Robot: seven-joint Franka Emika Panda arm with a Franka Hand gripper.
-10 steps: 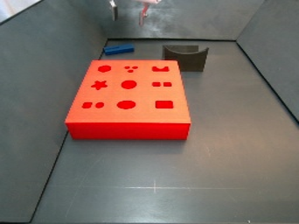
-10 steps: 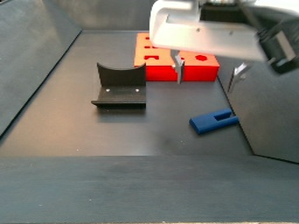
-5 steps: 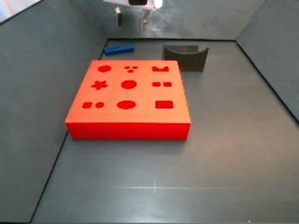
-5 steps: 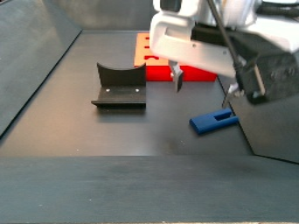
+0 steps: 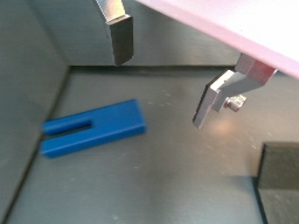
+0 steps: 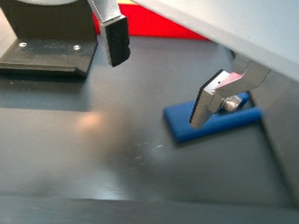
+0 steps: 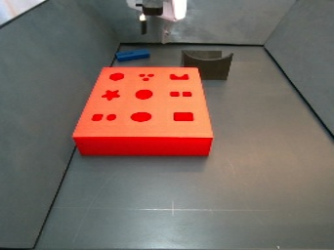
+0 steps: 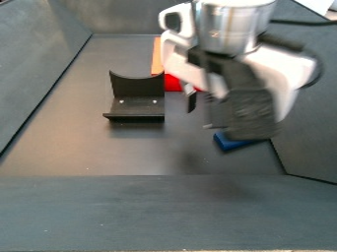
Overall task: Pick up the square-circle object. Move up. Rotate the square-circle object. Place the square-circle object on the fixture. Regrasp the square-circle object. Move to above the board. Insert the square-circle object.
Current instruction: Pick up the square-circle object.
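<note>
Hovering open tool (image 5: pixel 163 74) above square-circle object (image 5: pixel 93 129), fixture (image 6: pixel 47 54) and board (image 7: pixel 141 107) nearby

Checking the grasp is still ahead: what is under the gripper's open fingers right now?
Under the gripper is dark floor and part of the blue peg, which lies flat, untouched. In a side view the arm covers most of the peg.

no readable text, labels, brands or numbers on anything
</note>
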